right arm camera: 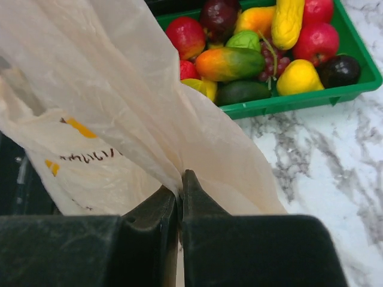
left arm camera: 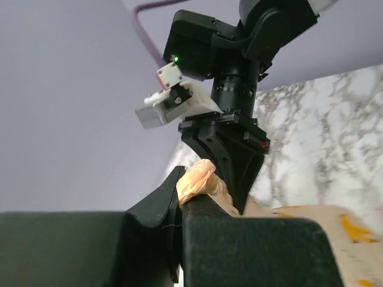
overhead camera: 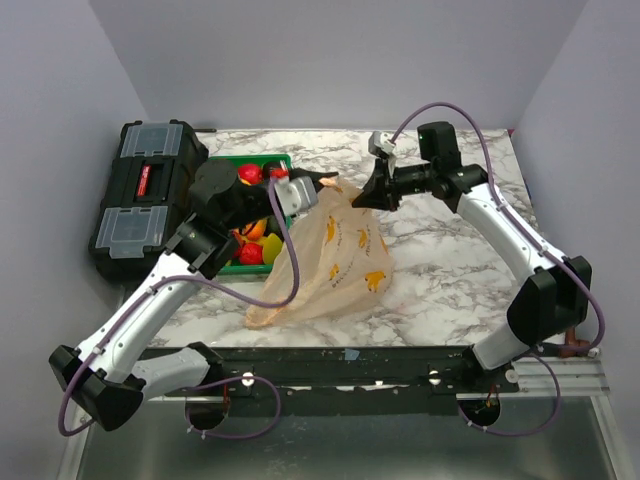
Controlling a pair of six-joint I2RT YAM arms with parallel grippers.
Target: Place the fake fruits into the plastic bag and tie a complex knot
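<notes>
Both the left gripper [overhead camera: 326, 185] and right gripper [overhead camera: 364, 197] pinch closed on the plastic bag [overhead camera: 335, 262] at its far rim; spreading its mouth for the fake fruits [right arm camera: 230, 63] seems next.

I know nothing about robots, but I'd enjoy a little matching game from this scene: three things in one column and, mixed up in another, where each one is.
Things:
1. plastic bag
2. fake fruits
3. toolbox

Places:
a. piled in the green tray
b. at the left edge of the table
c. pinched by the left gripper and the right gripper

Pairs: 1-c, 2-a, 3-b
</notes>
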